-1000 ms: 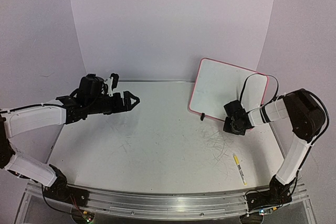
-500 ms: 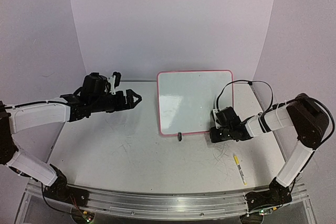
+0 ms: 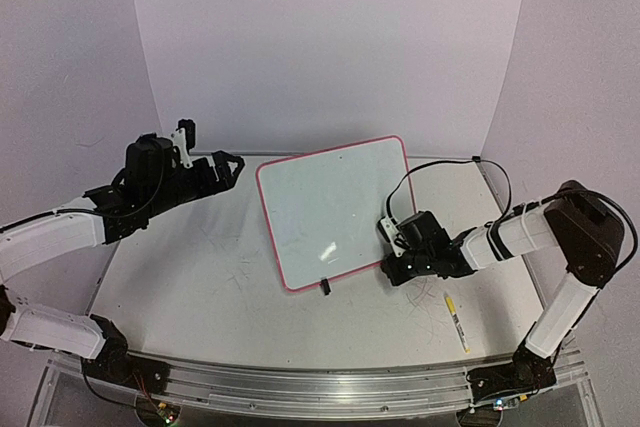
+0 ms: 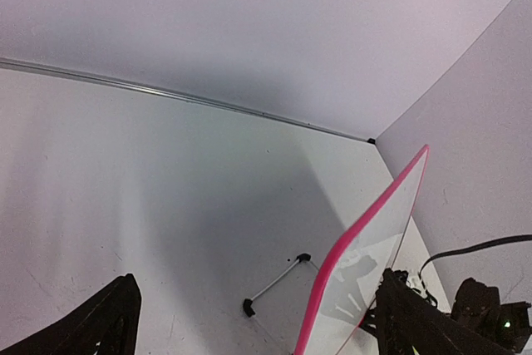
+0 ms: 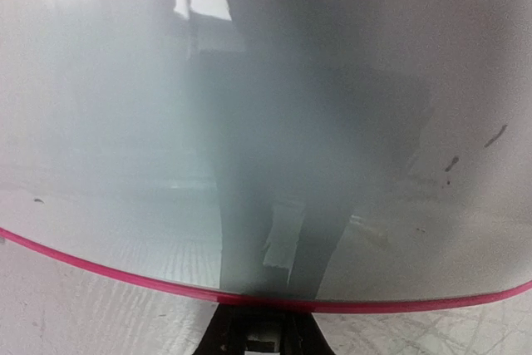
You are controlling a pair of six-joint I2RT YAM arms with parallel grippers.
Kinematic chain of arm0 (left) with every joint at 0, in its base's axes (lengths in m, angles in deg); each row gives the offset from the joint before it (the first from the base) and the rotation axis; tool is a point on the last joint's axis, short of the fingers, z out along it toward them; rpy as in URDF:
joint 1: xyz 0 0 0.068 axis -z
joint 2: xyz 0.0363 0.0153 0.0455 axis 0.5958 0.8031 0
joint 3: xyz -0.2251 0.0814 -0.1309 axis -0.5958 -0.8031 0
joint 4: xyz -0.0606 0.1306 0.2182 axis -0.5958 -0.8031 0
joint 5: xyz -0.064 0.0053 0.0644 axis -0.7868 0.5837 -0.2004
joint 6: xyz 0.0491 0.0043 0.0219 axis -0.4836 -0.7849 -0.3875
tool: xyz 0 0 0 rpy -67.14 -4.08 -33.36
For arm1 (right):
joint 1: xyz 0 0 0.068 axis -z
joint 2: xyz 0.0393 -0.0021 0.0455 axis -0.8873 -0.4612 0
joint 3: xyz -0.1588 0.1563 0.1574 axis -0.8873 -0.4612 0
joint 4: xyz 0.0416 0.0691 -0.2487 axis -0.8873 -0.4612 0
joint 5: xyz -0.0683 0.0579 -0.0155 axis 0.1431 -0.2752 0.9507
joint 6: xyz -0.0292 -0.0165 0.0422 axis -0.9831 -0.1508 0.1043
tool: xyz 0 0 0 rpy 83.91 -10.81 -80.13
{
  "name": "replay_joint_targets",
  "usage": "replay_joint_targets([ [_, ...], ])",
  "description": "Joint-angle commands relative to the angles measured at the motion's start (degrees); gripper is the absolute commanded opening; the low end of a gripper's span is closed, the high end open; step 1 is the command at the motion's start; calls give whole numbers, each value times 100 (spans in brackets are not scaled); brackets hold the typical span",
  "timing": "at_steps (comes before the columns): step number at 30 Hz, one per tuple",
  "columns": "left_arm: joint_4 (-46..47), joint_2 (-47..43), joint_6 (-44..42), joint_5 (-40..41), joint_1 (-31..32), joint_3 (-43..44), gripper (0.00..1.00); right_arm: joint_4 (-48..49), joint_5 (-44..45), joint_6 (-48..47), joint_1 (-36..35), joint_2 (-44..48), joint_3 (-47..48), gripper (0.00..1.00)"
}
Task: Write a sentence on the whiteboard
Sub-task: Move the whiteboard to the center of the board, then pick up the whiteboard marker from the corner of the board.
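Observation:
The whiteboard [image 3: 335,212], glossy white in a pink-red frame, stands tilted at mid table, resting on a black clip foot [image 3: 325,287]. My right gripper [image 3: 390,247] is shut on its bottom edge, near the right corner; in the right wrist view the board's face [image 5: 249,122] fills the frame above the gripper [image 5: 262,330]. The sentence is not in view; the face shows only reflections. My left gripper [image 3: 210,152] hangs open at the back left, apart from the board. The left wrist view shows the board [image 4: 374,255] edge-on past that open gripper [image 4: 258,297], with its wire stand [image 4: 274,284].
A yellow and white marker [image 3: 455,319] lies on the table at the front right, just right of my right gripper. The table top there carries old scribble marks [image 3: 410,272]. A curved white backdrop closes off the back and sides.
My right gripper has carried the whiteboard from the back right leftward to mid table, turning it. My left arm has drawn back to the left, still open.

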Motion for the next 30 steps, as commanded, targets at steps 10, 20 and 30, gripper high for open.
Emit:
replay_joint_targets([
  [10,237,164,-40,216,10,241,100,42,1045,1326,-548,-11,405,45],
  [20,198,120,-879,452,9,771,99,-2618,1093,2696,-568,2066,-242,79],
  [30,230,497,-1022,93,9,1339,100,-4693,454,4601,-446,3489,-1142,76],
])
